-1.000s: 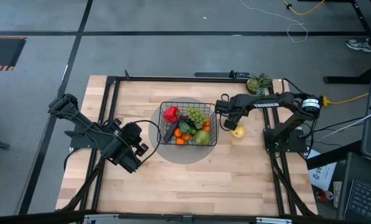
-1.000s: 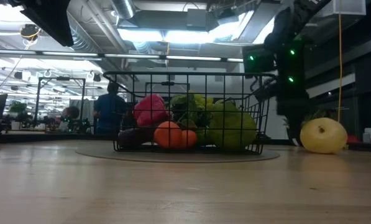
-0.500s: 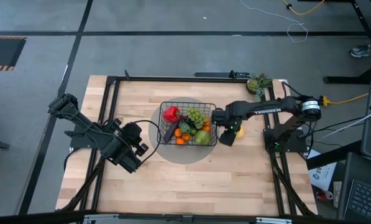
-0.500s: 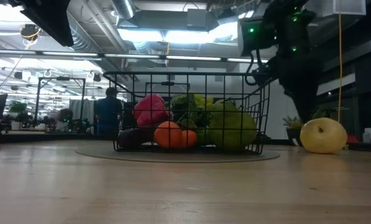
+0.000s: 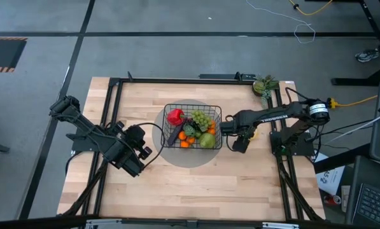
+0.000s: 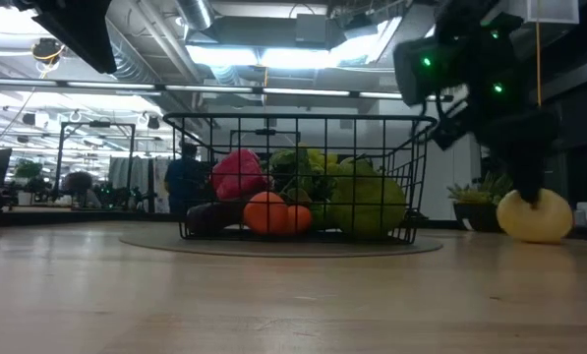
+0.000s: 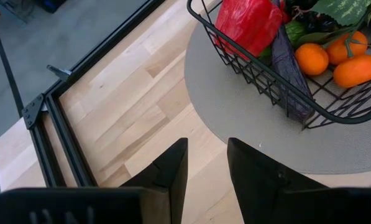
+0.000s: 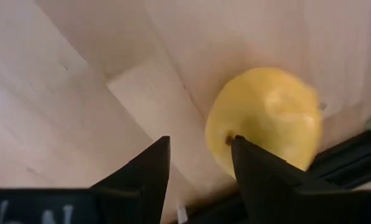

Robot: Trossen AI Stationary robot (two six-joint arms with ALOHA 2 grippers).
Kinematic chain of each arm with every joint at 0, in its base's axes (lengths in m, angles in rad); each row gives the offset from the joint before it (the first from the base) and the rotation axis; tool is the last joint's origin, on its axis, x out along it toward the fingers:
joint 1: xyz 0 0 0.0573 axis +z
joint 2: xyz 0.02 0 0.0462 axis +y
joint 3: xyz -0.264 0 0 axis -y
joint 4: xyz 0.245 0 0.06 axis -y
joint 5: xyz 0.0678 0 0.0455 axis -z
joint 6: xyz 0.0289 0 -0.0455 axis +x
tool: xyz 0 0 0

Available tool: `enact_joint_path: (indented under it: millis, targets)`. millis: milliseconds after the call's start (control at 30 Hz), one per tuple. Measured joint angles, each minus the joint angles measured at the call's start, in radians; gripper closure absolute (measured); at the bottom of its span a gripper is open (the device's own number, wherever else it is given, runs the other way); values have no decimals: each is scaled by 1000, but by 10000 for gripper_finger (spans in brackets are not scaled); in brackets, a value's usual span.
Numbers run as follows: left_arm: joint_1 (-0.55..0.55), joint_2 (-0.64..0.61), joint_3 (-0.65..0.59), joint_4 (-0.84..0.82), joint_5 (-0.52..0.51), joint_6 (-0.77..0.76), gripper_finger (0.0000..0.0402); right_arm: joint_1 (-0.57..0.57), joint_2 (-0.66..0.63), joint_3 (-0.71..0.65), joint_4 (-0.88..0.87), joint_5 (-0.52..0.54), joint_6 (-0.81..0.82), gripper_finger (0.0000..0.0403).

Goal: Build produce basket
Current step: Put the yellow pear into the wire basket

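The black wire basket (image 5: 193,127) stands on a round grey mat at the table's middle. It holds produce: a red pepper (image 5: 175,116), green grapes, oranges, a green apple and a dark eggplant (image 7: 291,68). A yellow pear (image 5: 253,133) lies on the bare wood to the basket's right. My right gripper (image 8: 197,163) hangs over it, open and pointing steeply down, with the pear (image 8: 266,121) outside the gap beside one finger. My left gripper (image 7: 207,168) is open over the table, left of the basket, with nothing between its fingers. My right gripper touches the pear with the tip and outer side of one finger (image 8: 250,165), at the pear's side near its stem pit (image 8: 227,140). The fingers come from above, slanting down. The pear rests on the table, outside the fingers' gap.
A small potted plant (image 5: 264,84) stands at the table's far right corner. A black metal frame (image 5: 113,127) runs along the table's edges. Bare wood lies on the near side of the basket. People show in the room far behind the table.
My right gripper has swung from the basket's far right corner toward the table's near edge, tipping to point more steeply down, and has reached the pear. The pear has shifted a little toward the table's right edge.
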Motion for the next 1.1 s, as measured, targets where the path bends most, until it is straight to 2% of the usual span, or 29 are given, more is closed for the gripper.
enact_joint_path:
  millis: [200, 367, 600, 700, 767, 967, 1100]
  targets:
    - [0, 0, 0, 0, 0, 0, 292, 0, 0, -77, -17, -52, 64, 230]
    - [0, 0, 0, -1, 0, 0, 292, 0, 0, -118, -70, -50, 89, 230]
    - [0, 0, 0, -1, -14, 0, 292, -4, 0, -149, -126, 95, 162, 230]
    - [0, 0, 0, -1, -29, 0, 292, -22, 0, -149, -127, 188, 208, 230]
    - [0, 0, 0, -1, -30, 18, 292, -36, 0, -148, -139, 212, 238, 230]
    - [0, 0, 0, 0, -29, 44, 292, -45, 1, -94, -238, 163, 286, 230]
    - [0, 0, 0, 0, -43, 44, 292, -42, 1, -11, -260, 157, 249, 230]
